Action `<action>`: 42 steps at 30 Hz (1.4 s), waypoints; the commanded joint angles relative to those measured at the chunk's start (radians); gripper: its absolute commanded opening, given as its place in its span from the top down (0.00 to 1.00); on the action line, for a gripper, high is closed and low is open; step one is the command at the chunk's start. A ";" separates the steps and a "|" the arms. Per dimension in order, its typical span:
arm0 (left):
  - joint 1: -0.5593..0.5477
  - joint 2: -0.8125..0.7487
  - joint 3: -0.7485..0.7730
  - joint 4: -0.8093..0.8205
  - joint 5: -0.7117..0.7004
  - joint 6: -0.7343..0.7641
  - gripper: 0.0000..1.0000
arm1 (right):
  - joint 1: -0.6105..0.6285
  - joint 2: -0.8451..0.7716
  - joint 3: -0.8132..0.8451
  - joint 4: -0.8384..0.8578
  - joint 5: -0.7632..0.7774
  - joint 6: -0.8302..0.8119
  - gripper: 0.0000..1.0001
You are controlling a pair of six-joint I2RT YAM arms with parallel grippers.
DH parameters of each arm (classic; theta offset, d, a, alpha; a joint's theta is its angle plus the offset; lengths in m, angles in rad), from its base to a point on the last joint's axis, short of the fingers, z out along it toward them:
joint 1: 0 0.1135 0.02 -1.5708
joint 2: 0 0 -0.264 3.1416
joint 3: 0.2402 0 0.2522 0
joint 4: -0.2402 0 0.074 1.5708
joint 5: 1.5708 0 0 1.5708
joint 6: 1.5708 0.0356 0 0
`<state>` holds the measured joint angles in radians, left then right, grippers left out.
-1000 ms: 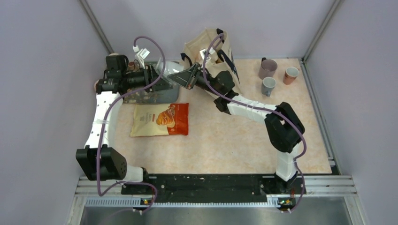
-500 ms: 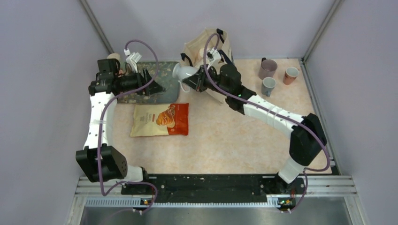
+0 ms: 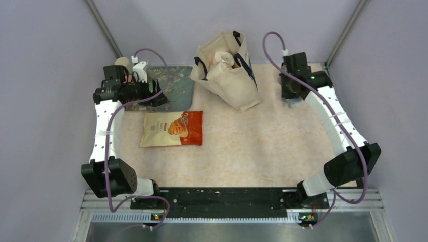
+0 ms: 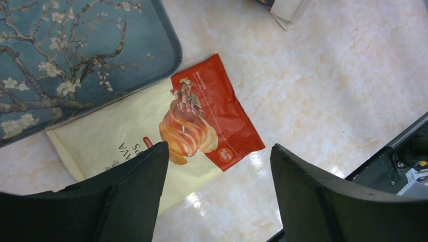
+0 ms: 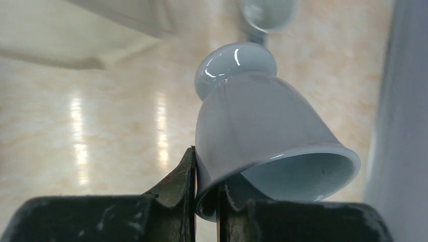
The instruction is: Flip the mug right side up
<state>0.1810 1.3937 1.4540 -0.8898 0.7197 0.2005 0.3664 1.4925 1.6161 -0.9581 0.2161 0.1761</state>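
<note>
Mug (image 5: 262, 126): pale and glossy, pinched at its rim in the right end effector (image 5: 206, 169). Its open mouth faces back toward the wrist and its rounded foot points away.
Right end effector: jaws clamped on the mug's wall, one finger inside the mouth and one outside.
Blurred cup (image 5: 266, 14): just beyond the mug's foot.
Left end effector (image 4: 218, 151): jaws wide apart, holding nothing.
Snack bag (image 4: 176, 126): flat on the worktop (image 3: 252, 146), ahead of and below those open jaws.
Tray (image 4: 75, 60): blossom-patterned, below the left end effector and just beside the snack bag.
Tote bag (image 3: 227, 75): between the two end effectors, which are well apart.
</note>
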 commanded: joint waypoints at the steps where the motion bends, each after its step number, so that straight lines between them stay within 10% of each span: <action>1: 0.003 -0.050 0.010 -0.023 -0.045 0.064 0.22 | -0.170 -0.006 -0.014 -0.131 0.093 -0.062 1.00; 10: 0.005 -0.059 -0.018 -0.080 -0.118 0.146 0.22 | -0.509 0.343 0.027 -0.007 -0.033 -0.115 1.00; 27: 0.004 -0.047 -0.037 -0.077 -0.161 0.155 0.23 | -0.524 0.795 0.518 -0.184 -0.171 -0.152 1.00; 33: 0.005 -0.034 -0.023 -0.081 -0.157 0.158 0.23 | -0.524 0.810 0.643 -0.221 -0.212 -0.152 0.59; 42: 0.007 -0.011 0.014 -0.049 -0.292 0.154 0.22 | -0.521 0.648 0.653 -0.222 -0.201 -0.131 0.45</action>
<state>0.1818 1.3670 1.4197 -0.9733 0.5224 0.3428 -0.1635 2.2932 2.2406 -1.1759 0.0166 0.0277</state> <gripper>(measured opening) 0.776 0.533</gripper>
